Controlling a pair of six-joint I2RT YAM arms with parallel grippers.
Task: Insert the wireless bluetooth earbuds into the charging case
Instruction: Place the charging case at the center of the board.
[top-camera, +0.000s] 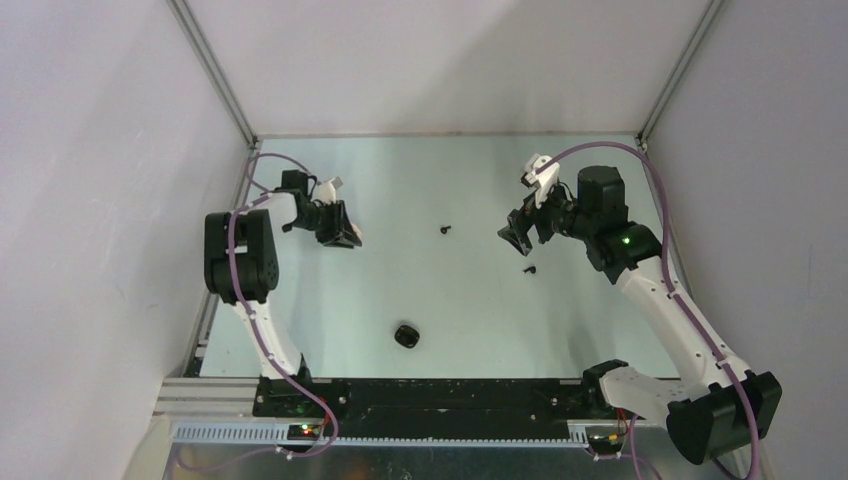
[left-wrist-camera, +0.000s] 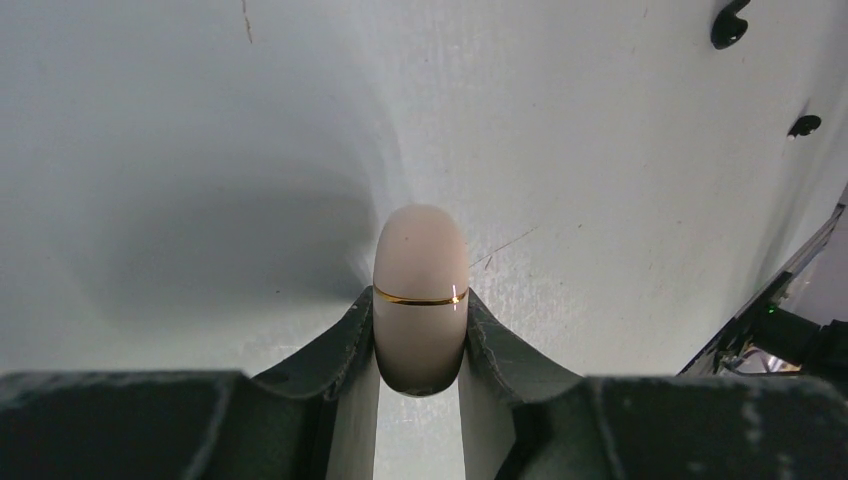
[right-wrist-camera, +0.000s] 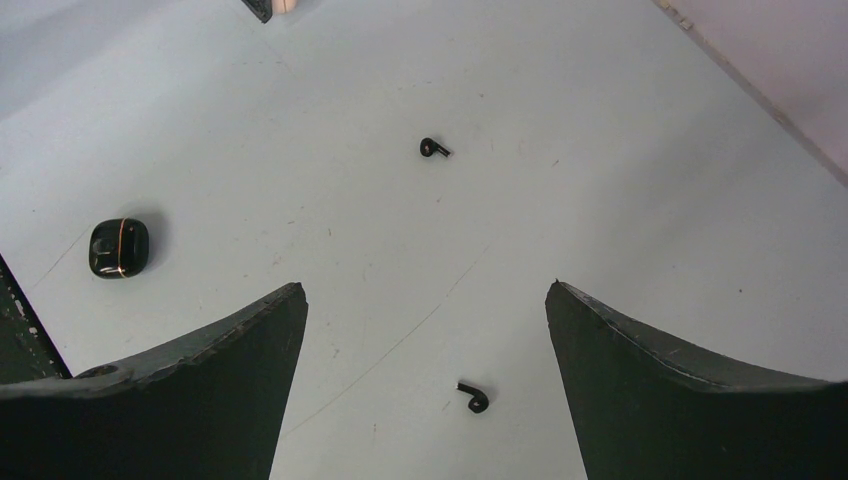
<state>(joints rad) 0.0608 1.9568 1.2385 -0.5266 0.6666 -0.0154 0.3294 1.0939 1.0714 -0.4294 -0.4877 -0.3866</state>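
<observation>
risk – left gripper (left-wrist-camera: 418, 302) clamped on shut cream case (left-wrist-camera: 420, 250), right gripper (right-wrist-camera: 425, 290) jaws apart and empty above black earbud (right-wrist-camera: 474, 397), second earbud (right-wrist-camera: 433, 148) beyond, both behind black case (right-wrist-camera: 119, 247) – tiny stems may skid or flip under an off-centre pinch.

The left arm (top-camera: 272, 345) and right arm (top-camera: 662, 298) share white link shells and black joint housings. A purple cable (top-camera: 600, 147) runs along each; the pincer fingers (right-wrist-camera: 190, 385) are dark, curved wedges.

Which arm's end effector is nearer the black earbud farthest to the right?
Right. The right end effector hangs open close by that black earbud; the left end effector is far across the table, gripping a cream case.
</observation>
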